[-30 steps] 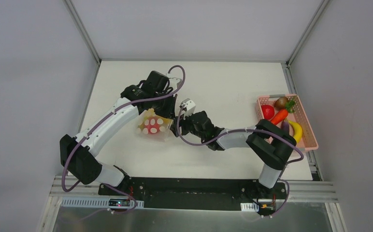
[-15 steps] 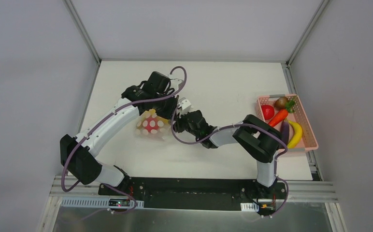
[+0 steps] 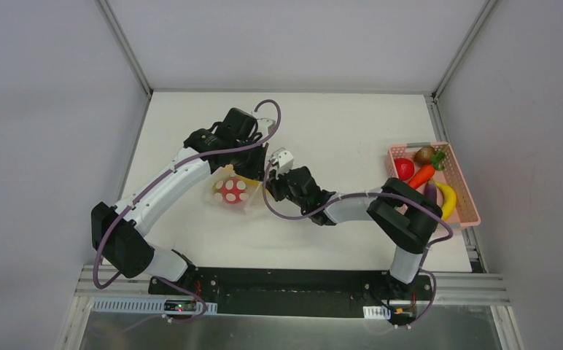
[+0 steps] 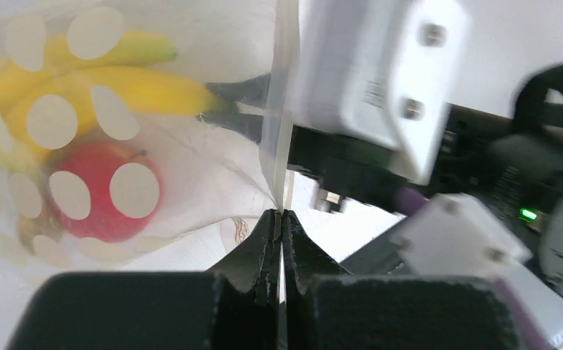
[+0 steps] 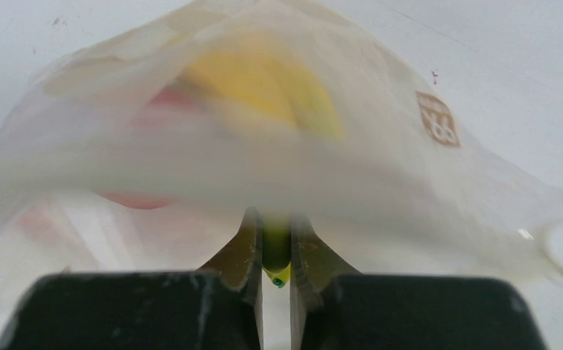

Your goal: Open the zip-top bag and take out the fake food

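Observation:
The zip-top bag [image 3: 233,189] is clear with white dots and is held up just left of the table's middle. In the left wrist view the zip-top bag [image 4: 191,168] holds fake food: yellow bananas [image 4: 133,87] and a red apple [image 4: 92,193]. My left gripper [image 4: 280,215] is shut on the bag's thin edge, and from above the left gripper [image 3: 253,169] sits at the bag's upper right. My right gripper [image 5: 275,222] reaches into the bag's mouth and is shut on the yellow-green banana stem [image 5: 276,251]. Seen from above, the right gripper [image 3: 268,191] is at the bag's right side.
A pink basket [image 3: 472,217] at the table's right edge holds a red tomato [image 3: 404,168], a carrot [image 3: 421,176], a banana [image 3: 447,198] and other toy pieces. The right arm's white camera housing [image 4: 373,73] crowds close to the left gripper.
The right gripper's jaws closed, ending shut on the banana's stem at the bag's mouth. The bag has bunched a little smaller. The left gripper stayed shut on the bag edge.

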